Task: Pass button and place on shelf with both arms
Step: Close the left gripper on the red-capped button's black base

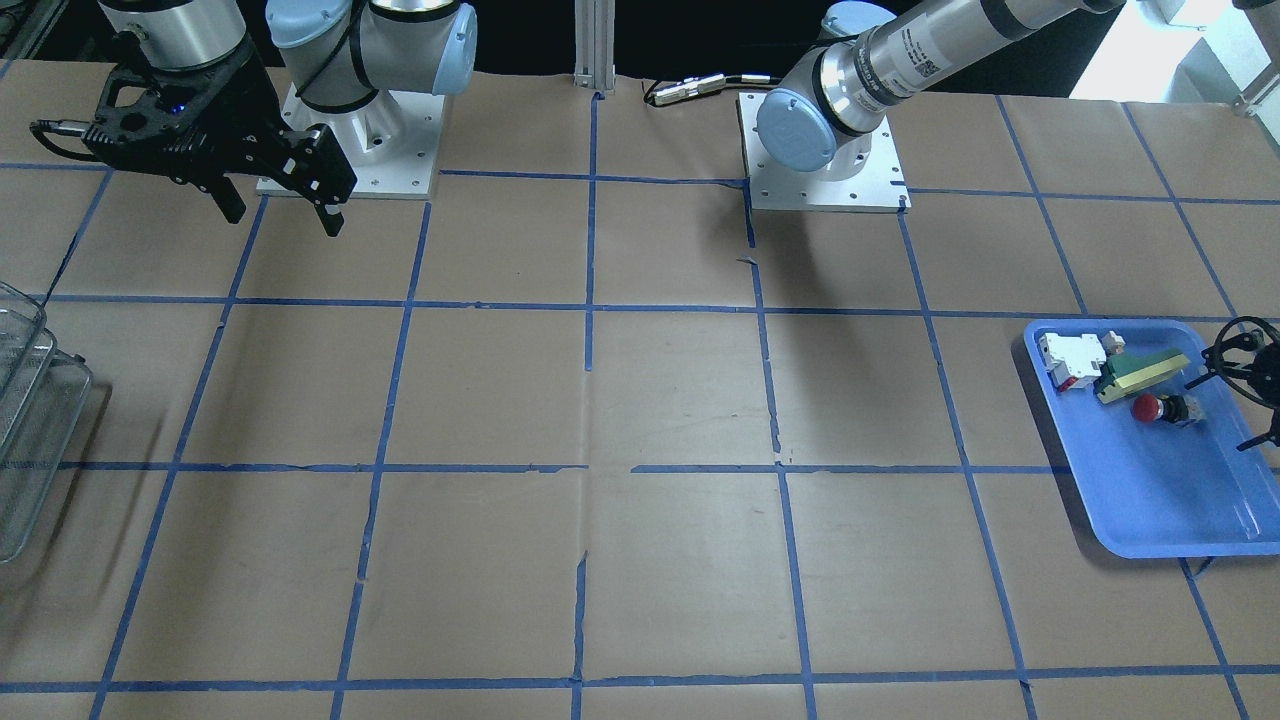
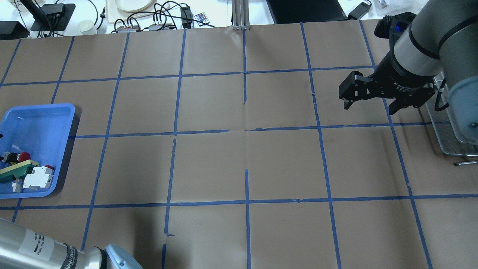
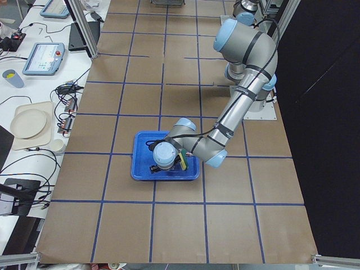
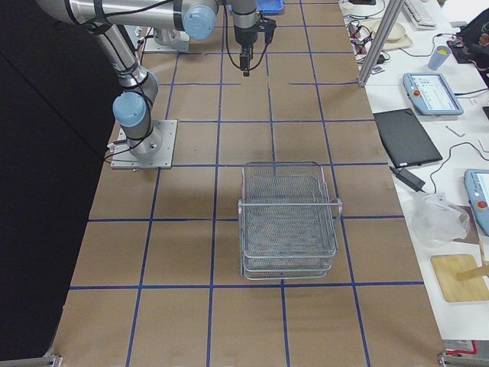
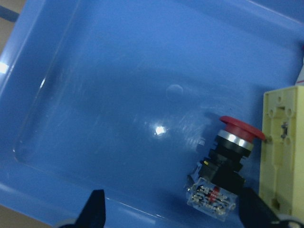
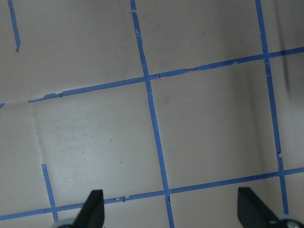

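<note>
The button (image 5: 223, 166), with its red head, black body and clear rear block, lies on its side in the blue tray (image 5: 95, 95). It also shows in the front view (image 1: 1160, 408) and the overhead view (image 2: 18, 157). My left gripper (image 5: 173, 211) is open and hovers low over the tray, its fingers on either side of the button's rear end without touching it. It shows at the right edge of the front view (image 1: 1232, 405). My right gripper (image 1: 280, 215) is open and empty, held above bare table near the shelf (image 4: 289, 222).
In the tray, a green-and-yellow wedge part (image 1: 1140, 372) lies right beside the button's head, and a white-and-red switch (image 1: 1070, 360) lies beyond it. The wire shelf stands at the table's right end (image 2: 448, 123). Blue tape lines grid the brown table.
</note>
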`<action>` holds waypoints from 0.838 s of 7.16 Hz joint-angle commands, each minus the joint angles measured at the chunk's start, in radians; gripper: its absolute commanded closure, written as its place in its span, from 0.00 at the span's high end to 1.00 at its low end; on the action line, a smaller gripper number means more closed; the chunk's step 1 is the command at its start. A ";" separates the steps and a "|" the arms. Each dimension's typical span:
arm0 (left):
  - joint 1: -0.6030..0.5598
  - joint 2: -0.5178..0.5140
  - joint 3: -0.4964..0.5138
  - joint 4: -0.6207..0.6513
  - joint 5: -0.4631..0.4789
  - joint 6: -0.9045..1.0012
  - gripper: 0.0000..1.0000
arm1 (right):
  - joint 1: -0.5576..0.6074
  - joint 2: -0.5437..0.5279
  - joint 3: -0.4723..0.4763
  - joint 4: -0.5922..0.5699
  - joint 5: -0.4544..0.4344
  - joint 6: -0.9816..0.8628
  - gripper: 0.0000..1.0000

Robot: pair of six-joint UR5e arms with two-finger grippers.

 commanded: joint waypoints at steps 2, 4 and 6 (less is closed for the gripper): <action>0.005 -0.010 -0.007 0.005 0.003 0.002 0.97 | 0.000 0.000 0.000 0.003 -0.002 0.004 1.00; 0.005 -0.015 -0.011 0.012 0.001 0.004 0.94 | 0.000 0.000 0.005 0.019 -0.003 0.004 1.00; 0.005 -0.018 -0.011 0.012 0.003 0.004 0.95 | 0.000 -0.005 0.035 0.013 -0.002 0.004 1.00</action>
